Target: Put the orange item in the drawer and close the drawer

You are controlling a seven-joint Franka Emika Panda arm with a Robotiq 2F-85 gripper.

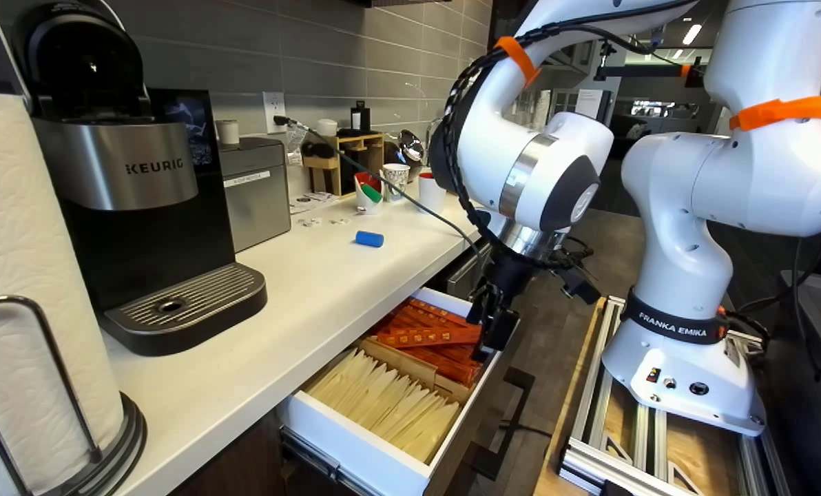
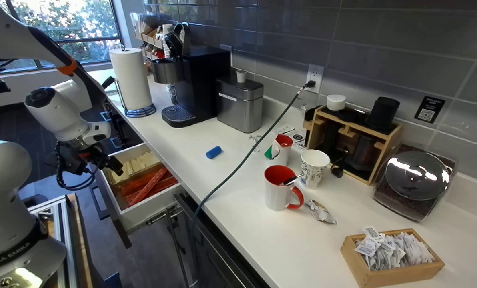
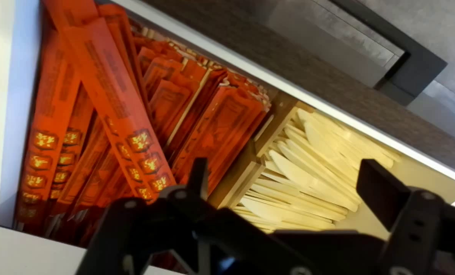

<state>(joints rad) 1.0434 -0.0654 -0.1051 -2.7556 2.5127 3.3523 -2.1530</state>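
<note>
Nearest in the wrist view, the end effector (image 3: 284, 172), spread wide and empty, overhangs the pulled-out drawer (image 3: 288, 87); at left, an orange strip (image 3: 115, 95) crosses orange packets (image 3: 170, 103).

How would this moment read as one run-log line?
drawer: open | orange strip: inside, atop orange packets | gripper: open, empty | remaining: close drawer

The orange item (image 3: 115, 103) is a long, narrow, flat orange-red strip with gold markings toward one end. In the wrist view it lies slantwise on top of similar packets (image 3: 52, 114) inside the drawer (image 1: 359, 455), which is white-walled and dark-fronted and stands pulled open, its inside partitioned.
</note>
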